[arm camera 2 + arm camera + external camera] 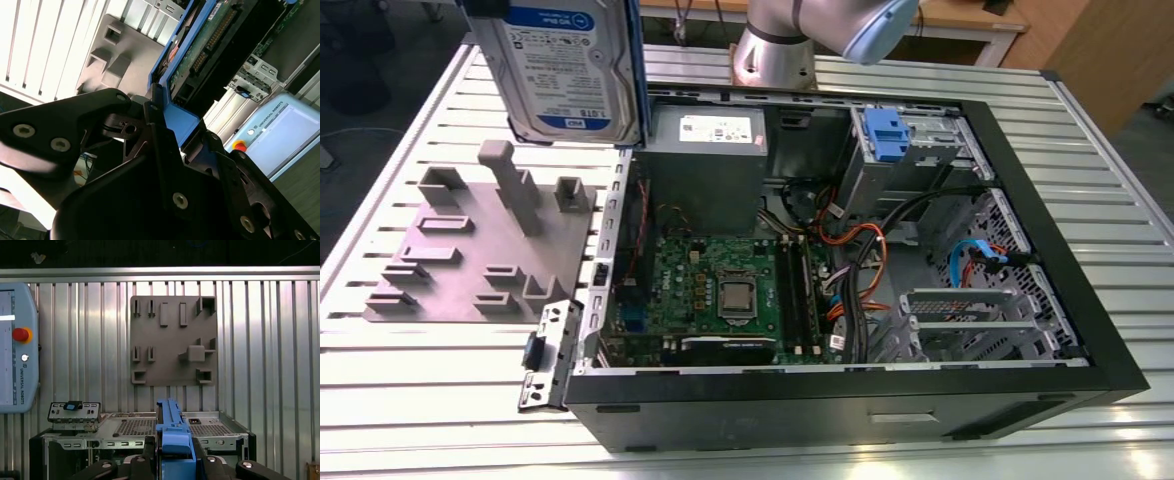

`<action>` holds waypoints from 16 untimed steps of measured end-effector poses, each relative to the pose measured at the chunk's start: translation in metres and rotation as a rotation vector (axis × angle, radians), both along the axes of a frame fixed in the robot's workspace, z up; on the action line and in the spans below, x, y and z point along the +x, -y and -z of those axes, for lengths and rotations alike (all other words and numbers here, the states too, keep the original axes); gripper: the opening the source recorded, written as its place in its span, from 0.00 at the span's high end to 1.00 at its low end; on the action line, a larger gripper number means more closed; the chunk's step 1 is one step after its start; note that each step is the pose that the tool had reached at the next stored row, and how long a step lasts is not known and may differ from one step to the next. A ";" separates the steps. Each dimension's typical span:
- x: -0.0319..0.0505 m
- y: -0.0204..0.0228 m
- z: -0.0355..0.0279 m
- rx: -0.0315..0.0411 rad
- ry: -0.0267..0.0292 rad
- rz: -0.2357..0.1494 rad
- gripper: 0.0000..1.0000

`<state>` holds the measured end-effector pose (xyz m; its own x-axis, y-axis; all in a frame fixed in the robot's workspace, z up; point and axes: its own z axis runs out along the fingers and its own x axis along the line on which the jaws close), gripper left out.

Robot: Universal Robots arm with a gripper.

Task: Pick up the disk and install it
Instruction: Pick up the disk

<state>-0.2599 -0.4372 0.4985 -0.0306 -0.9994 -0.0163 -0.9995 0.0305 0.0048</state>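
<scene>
Gripping the disk (574, 70) by its blue carrier frame (172, 425), the tool (174, 450) is clenched — disk held upright, aloft near the grey fixture plate (440, 250), beside the open case (1074, 330). Judged rigid, fairly heavy, shock-sensitive (frame edges suit holding; plastic may flex).

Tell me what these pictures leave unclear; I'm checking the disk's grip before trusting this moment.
- Exterior view: the disk is cut off by the top edge; its upper end cannot be seen.
- First wrist view: the disk sits edge-on in the gripper, label face hidden; the bottom edge crops the gripper.
- Second wrist view: the gripper's black body covers the disk's near end.
- Exterior view: the drive cage hides its inside with its own walls.
</scene>
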 end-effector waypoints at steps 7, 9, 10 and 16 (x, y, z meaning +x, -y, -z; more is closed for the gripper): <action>0.0096 0.0000 0.0000 0.0000 0.0000 0.000 0.63; 0.0124 0.0000 0.0000 0.0001 0.0001 0.000 0.63; 0.0138 0.0000 0.0000 0.0000 0.0000 0.000 0.63; 0.0221 0.0000 0.0000 0.0000 0.0000 0.000 0.63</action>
